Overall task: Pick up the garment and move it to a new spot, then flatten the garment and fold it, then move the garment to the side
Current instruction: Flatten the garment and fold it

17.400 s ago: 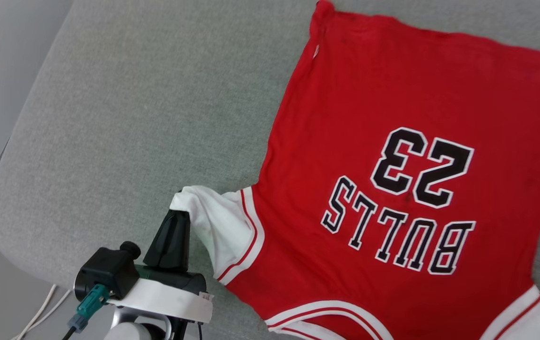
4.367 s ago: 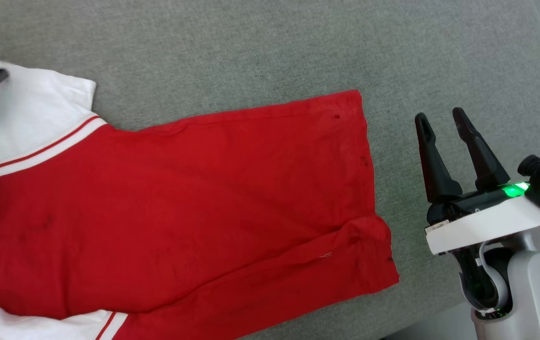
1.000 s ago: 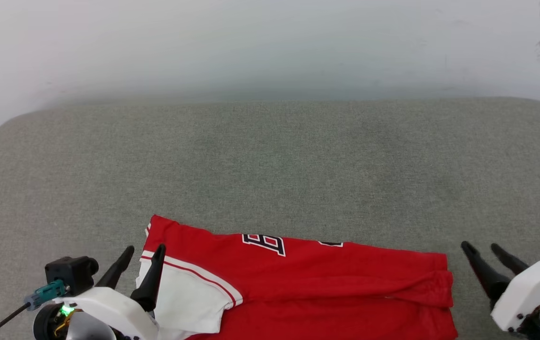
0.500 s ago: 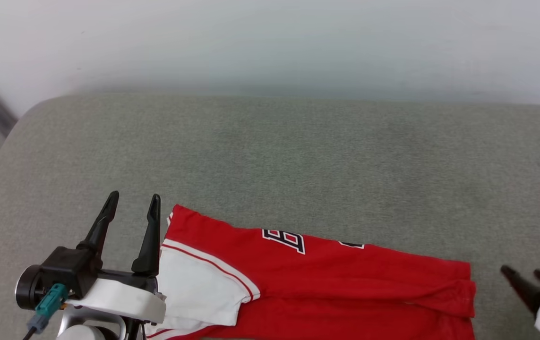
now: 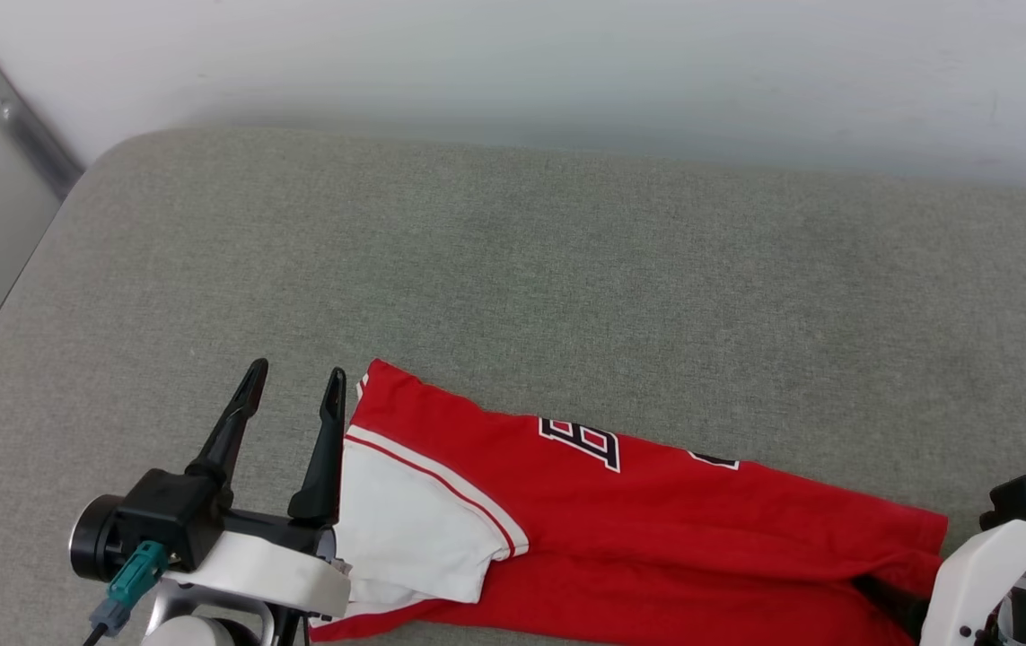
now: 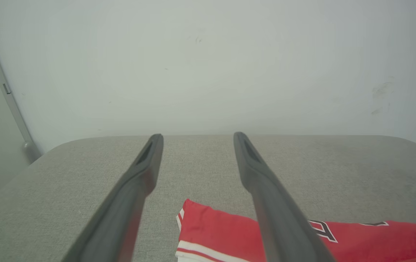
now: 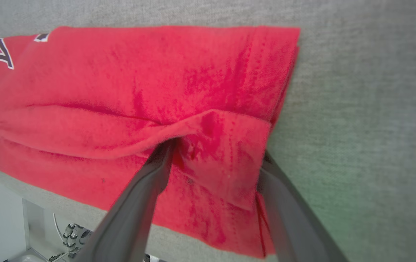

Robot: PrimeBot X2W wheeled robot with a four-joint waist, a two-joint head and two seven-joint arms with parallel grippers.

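The garment (image 5: 656, 502) is lying folded into a long red strip along the near edge of the grey padded surface (image 5: 513, 269). Its white sleeve (image 5: 414, 529), edged with red striped trim, is resting on top at the left end, and part of the black lettering (image 5: 580, 441) is showing along the far fold. The left tool (image 5: 296, 371) is being held wide open just beside that left end, and nothing is being gripped by it. In the left wrist view its fingers (image 6: 138, 182) are pointing out over the bare surface toward the pale wall (image 6: 208, 65), with the strip's corner lying below and between them. The right tool (image 7: 216, 149) is being held at the garment's right end with its jaws standing wide apart. Its tips are being hidden under a raised flap (image 7: 226, 160) of the red hem, which is lying across the gap between them. The cloth is not being pinched.
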